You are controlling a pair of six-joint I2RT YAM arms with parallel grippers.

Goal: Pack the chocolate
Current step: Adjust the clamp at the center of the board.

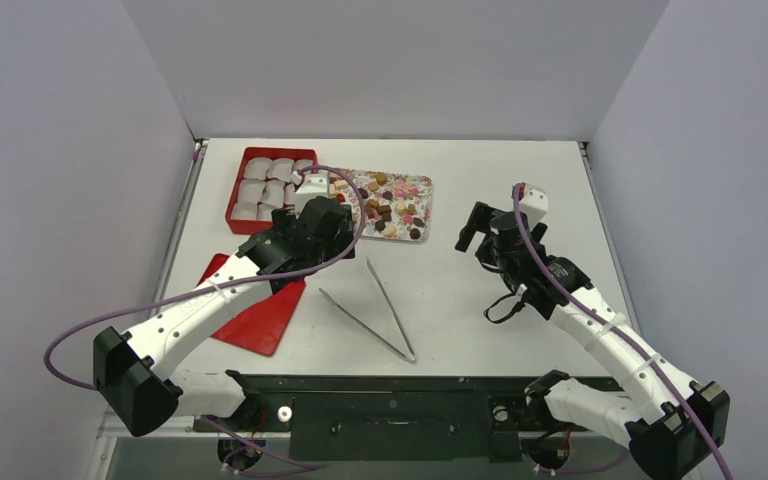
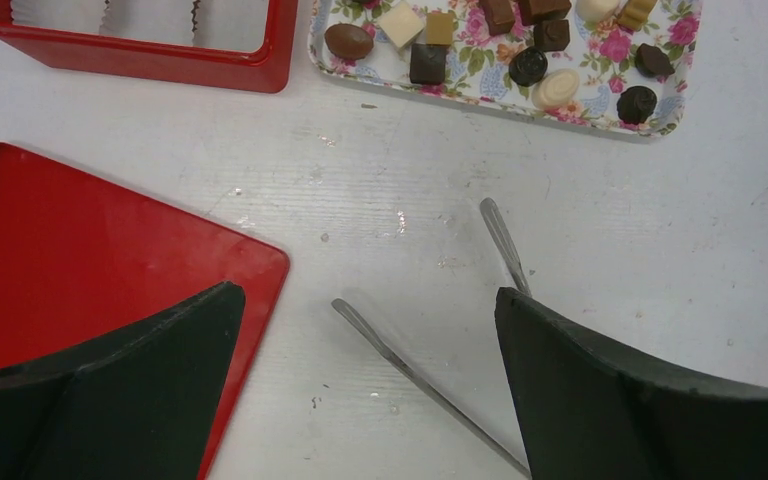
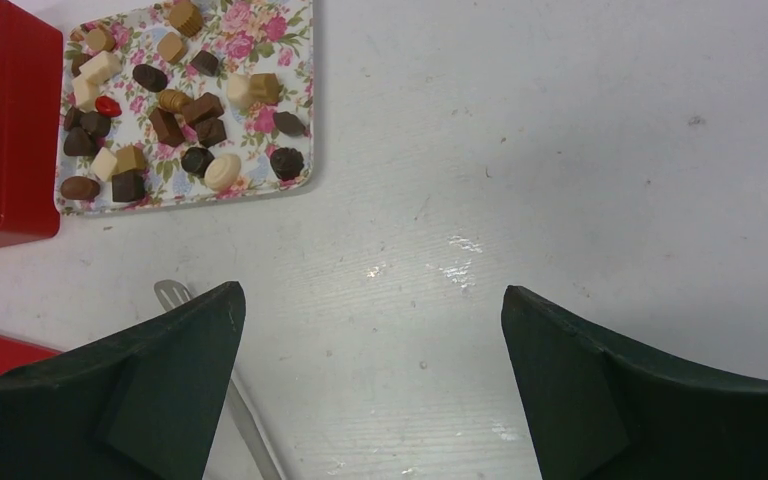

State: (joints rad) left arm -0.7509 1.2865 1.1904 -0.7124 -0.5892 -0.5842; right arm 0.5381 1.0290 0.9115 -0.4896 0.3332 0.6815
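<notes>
Left gripper [image 2: 365,300] is held wide and empty just near of the tray [image 3: 285,50], poised over the tweezers [image 2: 410,372], probably to take them up. Right gripper [image 3: 370,300], equally wide and empty, is kept off to the tray's right. On the table [image 3: 560,150] the lid [image 2: 90,250] is laid aside near-left of the tray, so the box [image 2: 160,62] just left of the tray is left open for filling. Chocolate [image 3: 168,125] is scattered on the tray; none is seen packed.
</notes>
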